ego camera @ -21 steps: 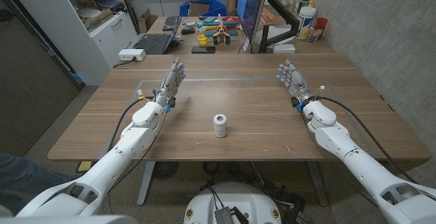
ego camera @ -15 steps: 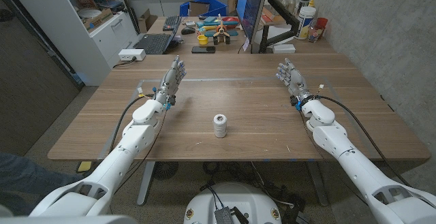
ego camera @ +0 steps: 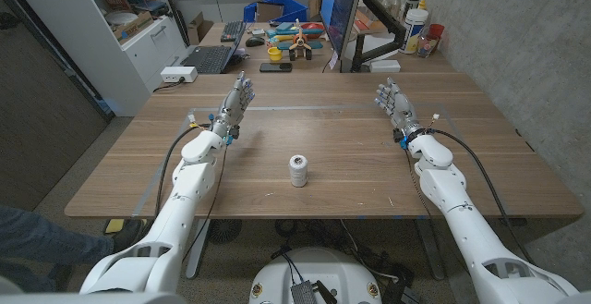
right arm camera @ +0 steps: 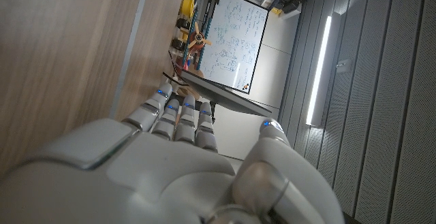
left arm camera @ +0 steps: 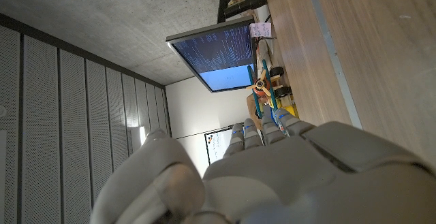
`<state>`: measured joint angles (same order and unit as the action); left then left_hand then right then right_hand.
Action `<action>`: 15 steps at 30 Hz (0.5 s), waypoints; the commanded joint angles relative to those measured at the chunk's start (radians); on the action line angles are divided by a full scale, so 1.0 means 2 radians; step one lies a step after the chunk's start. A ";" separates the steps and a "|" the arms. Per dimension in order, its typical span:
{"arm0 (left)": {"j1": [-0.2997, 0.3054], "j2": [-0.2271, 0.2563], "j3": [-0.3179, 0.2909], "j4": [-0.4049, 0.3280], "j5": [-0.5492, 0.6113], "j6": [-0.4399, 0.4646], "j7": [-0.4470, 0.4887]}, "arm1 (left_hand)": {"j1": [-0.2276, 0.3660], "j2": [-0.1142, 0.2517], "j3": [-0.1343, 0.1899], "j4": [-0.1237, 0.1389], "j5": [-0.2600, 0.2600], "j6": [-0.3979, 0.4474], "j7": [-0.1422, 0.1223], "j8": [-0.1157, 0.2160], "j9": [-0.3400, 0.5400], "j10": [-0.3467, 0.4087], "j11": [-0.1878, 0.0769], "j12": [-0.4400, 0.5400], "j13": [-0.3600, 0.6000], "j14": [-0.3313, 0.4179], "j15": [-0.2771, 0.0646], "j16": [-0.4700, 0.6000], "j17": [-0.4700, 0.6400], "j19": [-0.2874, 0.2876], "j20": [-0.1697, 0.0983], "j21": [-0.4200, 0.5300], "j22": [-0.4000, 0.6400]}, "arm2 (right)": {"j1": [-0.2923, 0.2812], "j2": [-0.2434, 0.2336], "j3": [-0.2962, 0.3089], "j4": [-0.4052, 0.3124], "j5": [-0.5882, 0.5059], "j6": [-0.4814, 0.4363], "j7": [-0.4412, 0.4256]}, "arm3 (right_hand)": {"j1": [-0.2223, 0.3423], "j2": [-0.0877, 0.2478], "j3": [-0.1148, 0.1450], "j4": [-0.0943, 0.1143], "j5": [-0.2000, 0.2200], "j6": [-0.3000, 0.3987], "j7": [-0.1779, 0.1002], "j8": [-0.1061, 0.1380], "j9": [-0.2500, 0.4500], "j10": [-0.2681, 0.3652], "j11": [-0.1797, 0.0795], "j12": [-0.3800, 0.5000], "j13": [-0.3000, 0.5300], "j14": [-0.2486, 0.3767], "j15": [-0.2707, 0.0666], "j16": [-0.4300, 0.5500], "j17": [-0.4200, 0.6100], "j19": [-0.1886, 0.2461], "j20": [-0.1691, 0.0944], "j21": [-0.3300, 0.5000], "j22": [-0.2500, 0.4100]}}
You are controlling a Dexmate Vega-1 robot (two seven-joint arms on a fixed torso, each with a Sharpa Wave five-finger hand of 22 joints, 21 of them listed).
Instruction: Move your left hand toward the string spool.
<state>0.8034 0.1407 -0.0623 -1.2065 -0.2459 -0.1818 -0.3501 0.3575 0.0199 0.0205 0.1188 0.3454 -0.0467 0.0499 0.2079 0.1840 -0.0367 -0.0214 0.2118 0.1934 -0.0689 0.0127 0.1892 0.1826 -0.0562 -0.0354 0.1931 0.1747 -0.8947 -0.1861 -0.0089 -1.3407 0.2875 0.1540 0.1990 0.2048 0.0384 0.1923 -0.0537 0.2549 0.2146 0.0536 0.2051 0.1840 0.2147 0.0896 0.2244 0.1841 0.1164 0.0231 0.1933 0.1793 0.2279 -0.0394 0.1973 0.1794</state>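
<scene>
Wooden bench seen from above, two white robot arms reaching in from the near corners. Small white string spool standing upright near the middle of the bench, toward the near edge, alone and touched by nothing. Left hand raised over the far left part of the bench, well apart from the spool, beyond it and off to its left. Fingers straight and close side by side, pointing away from the robot, holding nothing. Right hand mirrored over the far right part of the bench, also well apart from the spool, fingers likewise extended and holding nothing. Black cable running along each forearm to the wrist.

Left wrist view: palm side of the left hand large in the foreground, fingers reaching out together, wood grain of the bench alongside, a lit monitor and a cluster of colourful items beyond the fingertips. Right wrist view: palm side of the right hand, fingers lined up side by side, a whiteboard with writing past them.

Beyond the bench in the head view: a second desk with a laptop, a blue bin, colourful tools and bottles; white shelving at far left; dark grey floor below.
</scene>
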 commanded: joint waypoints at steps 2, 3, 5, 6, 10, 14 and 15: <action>0.017 -0.055 -0.060 -0.033 0.061 0.013 -0.035 | 0.004 0.003 0.000 0.002 0.004 0.002 0.001 0.003 0.002 0.003 0.001 0.003 0.001 0.000 -0.001 0.003 0.001 -0.006 -0.001 0.002 0.002 | 0.004 0.045 0.049 0.006 -0.050 -0.011 0.035 | 0.006 0.002 0.003 -0.001 0.001 0.005 -0.001 0.002 0.002 0.002 -0.001 0.003 0.001 0.004 0.001 0.000 0.003 0.001 0.001 0.001 0.002; 0.019 -0.057 -0.063 -0.036 0.063 0.013 -0.036 | 0.005 0.003 0.000 0.002 0.004 0.003 0.000 0.003 0.002 0.003 0.002 0.003 0.001 0.000 -0.001 0.003 0.001 -0.006 -0.001 0.002 0.002 | 0.005 0.047 0.050 0.008 -0.052 -0.011 0.037 | 0.006 0.002 0.003 -0.002 0.001 0.005 -0.001 0.002 0.002 0.002 -0.001 0.003 0.001 0.004 0.000 0.000 0.003 0.001 0.001 0.001 0.002; 0.022 -0.061 -0.067 -0.044 0.067 0.014 -0.038 | 0.005 0.003 0.000 0.001 0.004 0.004 0.001 0.003 0.002 0.003 0.001 0.003 0.001 0.000 -0.001 0.003 0.001 -0.006 0.001 0.002 0.002 | 0.008 0.050 0.053 0.011 -0.054 -0.009 0.042 | 0.006 0.002 0.003 -0.002 0.001 0.005 -0.002 0.002 0.002 0.002 -0.001 0.003 0.001 0.004 0.000 0.000 0.003 0.001 0.001 0.001 0.002; 0.025 -0.063 -0.069 -0.048 0.069 0.015 -0.040 | 0.005 0.004 0.000 0.001 0.004 0.004 0.001 0.003 0.002 0.004 0.001 0.003 0.000 0.001 -0.001 0.003 0.001 -0.006 0.001 0.002 0.002 | 0.009 0.052 0.054 0.013 -0.056 -0.008 0.043 | 0.006 0.002 0.003 -0.002 0.001 0.005 -0.002 0.002 0.002 0.002 -0.002 0.003 0.001 0.004 0.000 0.000 0.003 0.001 0.001 0.001 0.002; 0.033 -0.066 -0.076 -0.065 0.069 0.023 -0.056 | 0.007 0.005 0.000 0.000 0.005 0.008 0.000 0.004 0.002 0.006 0.003 0.003 0.000 0.004 0.000 0.004 0.001 -0.006 0.006 0.002 0.002 | 0.012 0.058 0.059 0.016 -0.062 -0.006 0.048 | 0.006 0.002 0.003 -0.002 0.001 0.006 -0.002 0.002 0.002 0.003 -0.002 0.003 0.001 0.004 0.000 0.000 0.003 0.000 0.002 0.001 0.002; 0.042 -0.073 -0.081 -0.081 0.068 0.023 -0.067 | 0.009 0.006 0.000 -0.001 0.005 0.009 0.001 0.004 0.002 0.008 0.005 0.004 0.000 0.006 0.002 0.004 0.001 -0.006 0.007 0.003 0.002 | 0.013 0.064 0.062 0.019 -0.065 -0.005 0.051 | 0.006 0.002 0.003 -0.002 0.000 0.008 -0.003 0.002 0.002 0.005 -0.001 0.003 0.001 0.005 0.000 0.000 0.003 0.000 0.002 0.001 0.002; 0.044 -0.074 -0.082 -0.085 0.068 0.022 -0.069 | 0.010 0.006 0.000 -0.001 0.005 0.011 0.000 0.005 0.002 0.008 0.006 0.004 0.000 0.006 0.003 0.004 0.001 -0.006 0.007 0.003 0.002 | 0.013 0.065 0.063 0.020 -0.066 -0.005 0.051 | 0.006 0.002 0.003 -0.002 0.000 0.007 -0.003 0.002 0.002 0.006 -0.001 0.003 0.001 0.005 0.000 0.000 0.003 0.000 0.002 0.001 0.002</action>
<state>0.8517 0.0340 -0.1830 -1.3033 -0.1340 -0.1506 -0.4309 0.3653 0.0278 0.0205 0.1187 0.3532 -0.0371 0.0481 0.2079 0.1838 -0.0275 -0.0123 0.2118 0.1905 -0.0634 0.0182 0.1892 0.1813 -0.0664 -0.0245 0.1931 0.1746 -0.8794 -0.0965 0.0837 -1.3196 0.1899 0.1400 0.2729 0.2048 0.0384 0.1922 -0.0536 0.2549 0.2217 0.0464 0.2051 0.1839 0.2149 0.0891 0.2244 0.1840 0.1163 0.0231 0.1933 0.1792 0.2278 -0.0393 0.1972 0.1793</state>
